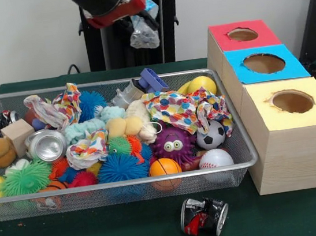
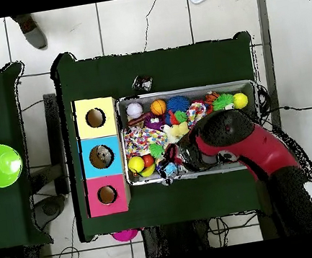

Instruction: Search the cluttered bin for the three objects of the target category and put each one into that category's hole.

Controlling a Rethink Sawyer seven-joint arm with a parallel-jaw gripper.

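Front view, as I read it: gripper (image 1: pixel 142 15) raised behind the bin (image 1: pixel 242 159), jaws clamped on one bottle (image 1: pixel 143 34), a crumpled clear plastic item hanging above the bin's far rim. Red hole (image 1: pixel 242 34) sits at the far end of the box row, well right of the bottle.

We are losing most of the arm (image 1: pixel 109 2) above the front view's top edge, so the claw (image 1: pixel 144 24) is hard to read there: a crinkled clear bottle (image 1: pixel 144 32) is dangling below it, a black finger showing in front of the bottle. From overhead, the arm is covering part of the wire bin (image 2: pixel 251 87), and the claw is too small to make out.
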